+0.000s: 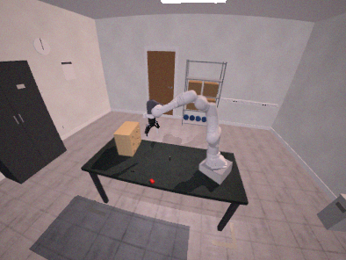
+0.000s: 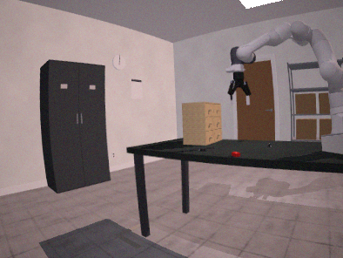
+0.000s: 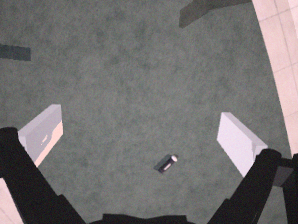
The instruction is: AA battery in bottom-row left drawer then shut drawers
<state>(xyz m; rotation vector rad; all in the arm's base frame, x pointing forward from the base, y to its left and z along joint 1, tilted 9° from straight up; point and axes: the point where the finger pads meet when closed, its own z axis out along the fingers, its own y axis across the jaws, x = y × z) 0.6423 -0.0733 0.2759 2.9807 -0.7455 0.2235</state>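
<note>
The AA battery is a small dark cylinder with a pale end, lying on the dark table; it also shows as a tiny dark speck in the top view and the exterior view. My gripper is open and empty, high above the table, with the battery below and between the fingers in the wrist view. It hangs to the right of the wooden chest in the top view and above it in the exterior view. The chest stands upright with all drawers shut.
A small red object lies near the table's front edge, also seen in the exterior view. A dark thin object lies on the table left of it. The robot base stands at the table's right end.
</note>
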